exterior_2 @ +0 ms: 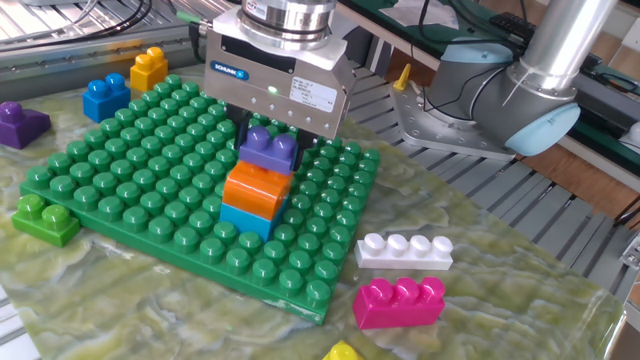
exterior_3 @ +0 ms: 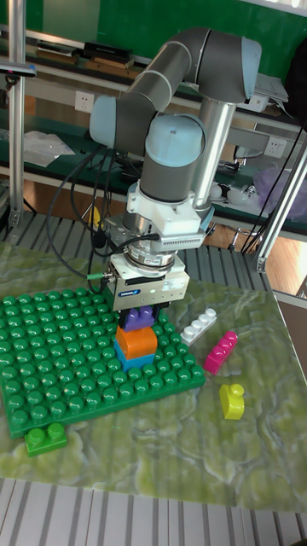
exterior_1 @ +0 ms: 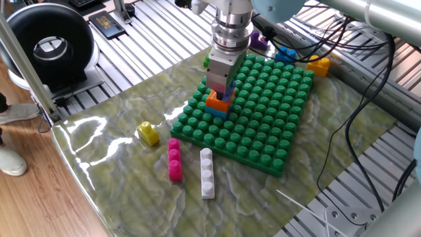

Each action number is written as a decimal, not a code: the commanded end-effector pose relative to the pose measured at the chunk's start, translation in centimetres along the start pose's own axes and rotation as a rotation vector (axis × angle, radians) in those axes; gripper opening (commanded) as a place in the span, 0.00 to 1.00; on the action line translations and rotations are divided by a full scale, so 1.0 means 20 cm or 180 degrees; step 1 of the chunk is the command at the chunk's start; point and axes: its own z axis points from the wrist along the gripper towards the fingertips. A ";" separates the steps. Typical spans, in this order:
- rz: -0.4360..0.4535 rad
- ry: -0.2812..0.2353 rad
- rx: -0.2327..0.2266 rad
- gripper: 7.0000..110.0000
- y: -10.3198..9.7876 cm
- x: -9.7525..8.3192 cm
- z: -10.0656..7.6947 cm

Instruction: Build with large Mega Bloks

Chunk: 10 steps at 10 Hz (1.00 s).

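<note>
Purple brick [exterior_2: 268, 150], studs up atop the upright orange-blue stack [exterior_2: 257, 200], sits clamped in the gripper [exterior_2: 270, 140].

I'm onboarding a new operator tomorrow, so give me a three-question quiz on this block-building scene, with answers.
1. Multiple choice: which block sits directly under the purple block in the stack? A) pink B) orange C) white
2. True or false: the white block is pressed onto the green baseplate.
3. Fill in: the gripper stands over the ____ block.

Key
1. B: the orange block sits under it, with a light blue block at the bottom.
2. False: it lies on the mat beside the baseplate, next to the pink block.
3. Purple; its fingers flank that block.
</note>
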 end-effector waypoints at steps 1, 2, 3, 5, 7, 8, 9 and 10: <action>0.0024 -0.0024 -0.0045 0.00 0.01 -0.01 0.01; 0.0015 -0.0028 -0.0053 0.00 0.01 -0.01 0.02; 0.0015 -0.0028 -0.0053 0.00 0.01 -0.01 0.02; 0.0015 -0.0022 -0.0062 0.00 0.01 -0.01 0.02; 0.0014 -0.0008 -0.0101 0.00 0.03 0.00 0.02; 0.0009 0.0003 -0.0101 0.00 0.03 0.00 0.02; 0.0005 0.0007 -0.0103 0.00 0.03 0.00 0.02; 0.0000 0.0014 -0.0112 0.00 0.02 0.01 0.03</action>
